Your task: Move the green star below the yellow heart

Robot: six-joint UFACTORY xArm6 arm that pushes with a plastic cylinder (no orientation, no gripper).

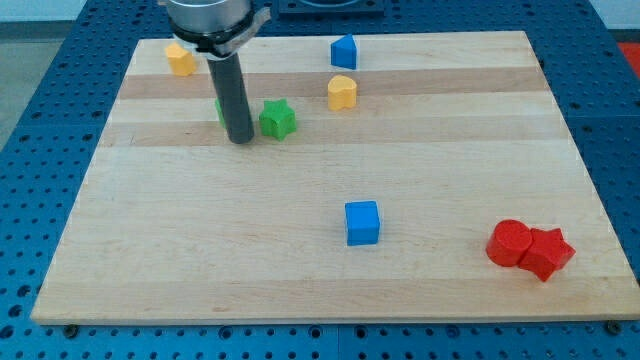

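Observation:
The green star point(278, 119) lies on the wooden board point(330, 250), left of and a little below the yellow heart point(342, 92). My tip point(240, 140) stands just left of the green star, a small gap apart. The rod hides most of another green block point(219, 108) behind it; its shape cannot be made out.
A yellow block point(180, 59) sits at the top left. A blue block point(344, 51) sits above the yellow heart. A blue cube point(362, 222) lies in the lower middle. A red cylinder point(509, 243) and a red star point(547, 252) touch at the lower right.

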